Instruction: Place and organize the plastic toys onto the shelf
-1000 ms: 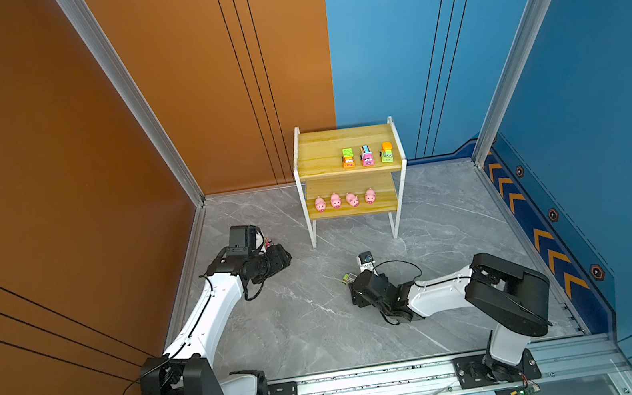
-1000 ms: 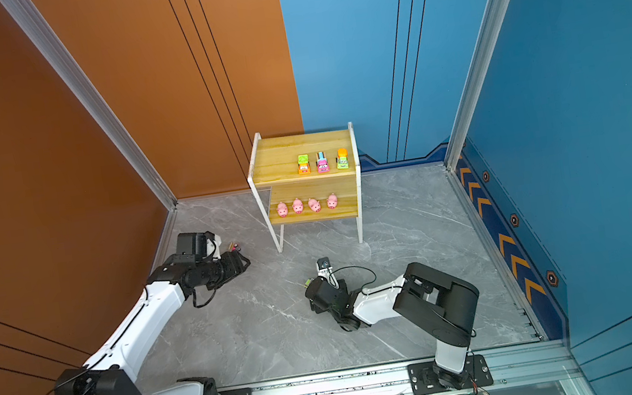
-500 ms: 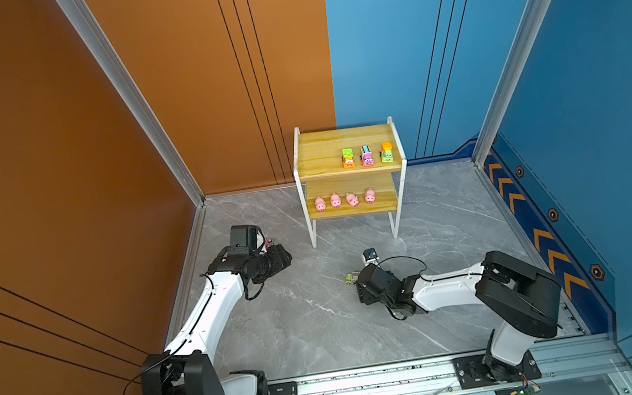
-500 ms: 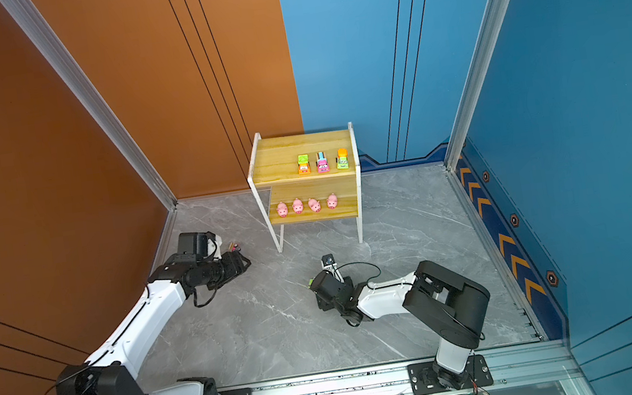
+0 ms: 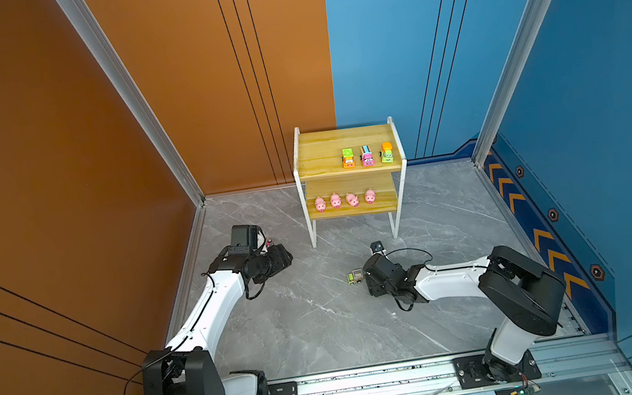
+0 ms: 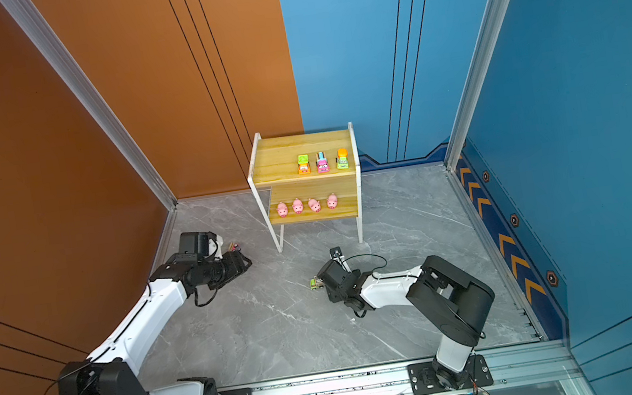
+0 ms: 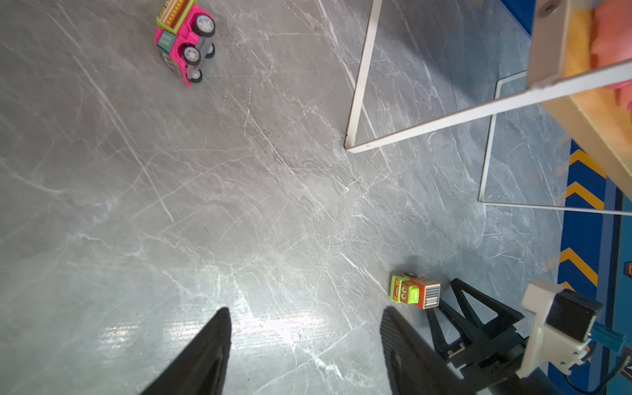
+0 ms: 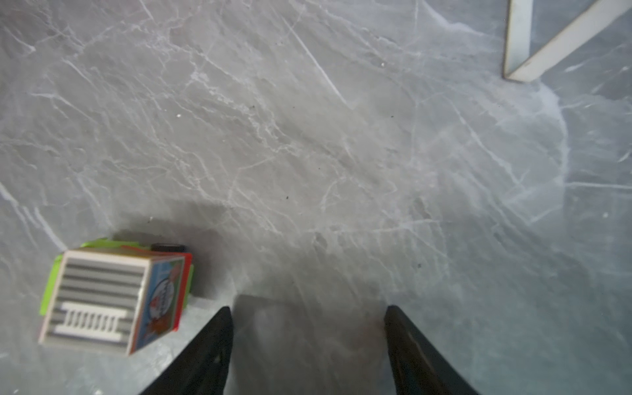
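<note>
Two-tier shelf [image 5: 319, 156], three toy cars [image 5: 367, 155] on its top board, four pink pigs [image 5: 336, 200] on lower board, green-orange truck [image 5: 355, 276] on floor just beside right gripper [image 8: 307, 309], pink car [image 7: 184, 44] sideways on floor, left gripper [image 7: 305, 311], both grippers' fingers spread, empty

Toy cars [image 5: 367, 155] atop the shelf [image 5: 317, 156], pigs [image 5: 352, 199] on its lower board — on the worktop [image 5: 303, 326], a truck [image 5: 356, 276] in front, a car [image 7: 184, 41] left.

Left arm [image 5: 212, 309] stretching forward along left side, left claw [image 5: 288, 258] hovering low, jaws standing parted, gripping nothing. Right arm [image 5: 452, 280] bending at elbow, reaching toward middle, right claw [image 5: 364, 280] hanging low, jaws standing parted, likewise gripping nothing.
</note>
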Available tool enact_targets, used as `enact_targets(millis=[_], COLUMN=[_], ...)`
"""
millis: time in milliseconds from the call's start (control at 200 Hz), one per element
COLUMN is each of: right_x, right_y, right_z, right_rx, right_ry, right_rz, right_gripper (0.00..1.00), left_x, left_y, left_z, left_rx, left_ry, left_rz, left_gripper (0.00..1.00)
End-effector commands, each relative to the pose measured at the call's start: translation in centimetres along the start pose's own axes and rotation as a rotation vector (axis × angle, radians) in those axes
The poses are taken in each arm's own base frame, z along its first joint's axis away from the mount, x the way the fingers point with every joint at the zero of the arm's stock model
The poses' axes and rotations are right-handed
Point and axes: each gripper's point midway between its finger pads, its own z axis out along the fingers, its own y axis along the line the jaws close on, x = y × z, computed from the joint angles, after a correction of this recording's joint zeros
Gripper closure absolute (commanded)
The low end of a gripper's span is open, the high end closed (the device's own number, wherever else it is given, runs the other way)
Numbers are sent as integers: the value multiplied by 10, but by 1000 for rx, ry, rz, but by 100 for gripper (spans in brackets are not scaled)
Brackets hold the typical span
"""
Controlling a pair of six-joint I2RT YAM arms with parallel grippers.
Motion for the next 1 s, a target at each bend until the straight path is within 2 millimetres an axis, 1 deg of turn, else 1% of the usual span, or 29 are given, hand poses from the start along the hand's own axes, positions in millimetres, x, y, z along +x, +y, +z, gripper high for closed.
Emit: enact_targets(millis=[0, 70, 130, 185, 250, 300, 335, 465, 501, 506, 521, 556, 606, 631, 646, 666, 731, 796, 851, 901, 951, 991], right_x=[18, 11, 11, 9, 6, -2, -10, -37, -48, -44, -43, -48, -56, -54, -63, -65, -63, -54, -43, -32, -20, -10], right_y=[4, 16, 22, 34, 43, 50, 54, 64, 69, 69, 70, 72, 74, 73, 75, 74, 71, 69, 73, 79, 92, 98], right_z=[12, 16, 20, 24, 30, 37, 40, 57, 56, 60, 64, 65, 59, 59, 49, 44, 30, 18, 10, 1, -8, -13], right_rx=[9, 7, 31, 29, 47, 50, 58, 77, 64, 72, 71, 64, 48, 45, 24, 16, -13, -46, -105, -153, -221, -226], right_ry=[82, 58, 44, 17, -9, -28, -56, -120, -149, -143, -146, -172, -206, -211, -237, -250, -264, -253, -232, -233, -225, -220], right_rz=[-31, 10, 57, 93, 132, 146, 158, 192, 203, 197, 194, 196, 199, 188, 195, 194, 164, 124, 91, 64, 23, -8], right_gripper=[29, 30, 30, 30, 30, 30, 29, 29, 29, 29, 29, 29, 29, 29, 29, 29, 29, 29, 29, 29, 30, 30], left_x=[5, 4, 4, 4, 4, 4, 4, 4, 4, 4, 4, 4, 4, 6, 6, 8, 13, 21, 29, 34, 37, 38], left_y=[-3, -3, -3, -3, -4, -4, -4, -4, -3, -3, -2, -2, -1, 0, 1, 1, 3, 3, 2, 2, 0, 0], left_z=[5, 4, 4, 5, 5, 6, 6, 5, 5, 5, 5, 5, 5, 6, 6, 7, 10, 15, 21, 27, 34, 38], left_rx=[17, 15, 16, 18, 20, 22, 24, 25, 22, 21, 20, 19, 16, 10, 7, 4, -17, -43, -62, -81, -96, -108], left_ry=[19, 15, 14, 16, 17, 19, 21, 18, 16, 16, 14, 13, 15, 17, 18, 20, 28, 46, 69, 85, 100, 110], left_rz=[0, 1, 0, 1, -1, -3, -5, -5, -5, -5, -5, -4, -2, 1, 3, 10, 29, 55, 75, 80, 87, 84], left_gripper=[30, 30, 30, 30, 30, 29, 30, 30, 30, 30, 29, 30, 30, 29, 30, 30, 30, 30, 30, 30, 30, 31])
